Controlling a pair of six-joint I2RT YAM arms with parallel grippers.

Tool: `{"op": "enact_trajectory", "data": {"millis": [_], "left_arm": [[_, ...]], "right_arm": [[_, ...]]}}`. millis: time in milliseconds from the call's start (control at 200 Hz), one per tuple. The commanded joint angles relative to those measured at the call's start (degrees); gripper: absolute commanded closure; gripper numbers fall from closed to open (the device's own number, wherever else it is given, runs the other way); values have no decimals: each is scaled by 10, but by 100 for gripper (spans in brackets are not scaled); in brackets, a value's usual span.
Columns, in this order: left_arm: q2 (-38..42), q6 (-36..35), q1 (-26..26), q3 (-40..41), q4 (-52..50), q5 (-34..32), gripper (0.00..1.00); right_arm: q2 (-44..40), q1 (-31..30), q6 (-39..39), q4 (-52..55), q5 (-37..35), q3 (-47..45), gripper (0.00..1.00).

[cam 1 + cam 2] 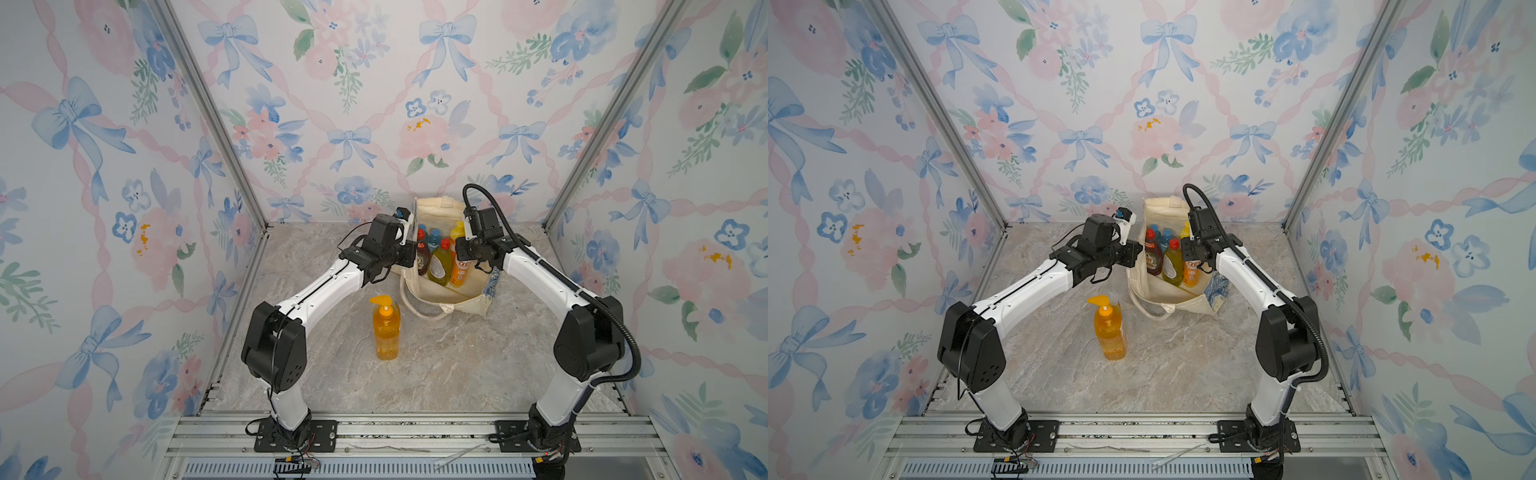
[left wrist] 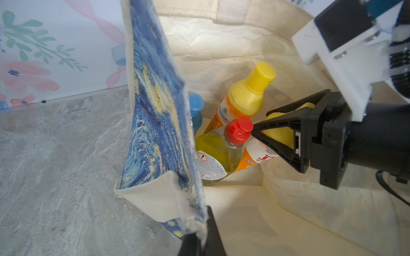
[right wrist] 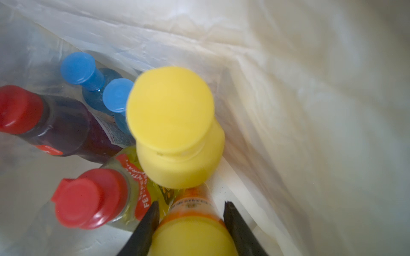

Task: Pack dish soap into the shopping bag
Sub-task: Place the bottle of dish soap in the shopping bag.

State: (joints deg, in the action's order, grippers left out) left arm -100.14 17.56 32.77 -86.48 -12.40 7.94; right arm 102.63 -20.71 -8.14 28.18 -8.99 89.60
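The shopping bag stands upright at the back of the table, just ahead of the rear wall. Its long axis is vertical and its mouth opens upward, with the blue-and-yellow print on the outside.

Inside it the yellow-capped orange bottle stands cap up, leaning a little. The right gripper is part-way open around the bottle's shoulder, a finger against either side. The left gripper is closed tight, pinching an edge of the bag's printed wall.

Around the held bottle stand a second yellow-capped bottle, a red-capped yellow-green bottle, a red-capped dark bottle and two blue-capped bottles, all cap up. Outside, near the bag's front, an orange pump bottle stands upright on the marble-patterned table.

Floral wallpaper with bows covers the three walls. Both top views show the pump bottle and both arms. The wrist views alone show the fingers and what they grip.
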Motion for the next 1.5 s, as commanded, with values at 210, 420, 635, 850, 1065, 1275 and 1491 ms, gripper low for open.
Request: {"op": "enact_trajectory", "data": {"millis": [210, 420, 635, 850, 1065, 1275, 1491], "left_arm": [[0, -5, 10, -25, 13, 7, 85], [1, -4, 10, -27, 13, -6, 71], [1, -2, 10, -28, 13, -13, 59], [8, -6, 9, -26, 13, -22, 52], [20, -11, 8, -22, 12, -35, 43], [64, -13, -10, -14, 13, -100, 22], [111, -2, -47, -7, 12, -97, 4]], "right_arm": [[-22, 2, -4, -8, 12, -14, 50], [-39, -2, -1, 23, 7, 20, 35], [-46, -18, 11, 80, -17, 89, 26], [-58, -45, 24, 121, -44, 152, 17], [-75, -77, 32, 149, -53, 188, 15], [-133, -178, 90, 178, -38, 187, 10], [-165, -255, 106, 189, 21, 142, 2]]}}
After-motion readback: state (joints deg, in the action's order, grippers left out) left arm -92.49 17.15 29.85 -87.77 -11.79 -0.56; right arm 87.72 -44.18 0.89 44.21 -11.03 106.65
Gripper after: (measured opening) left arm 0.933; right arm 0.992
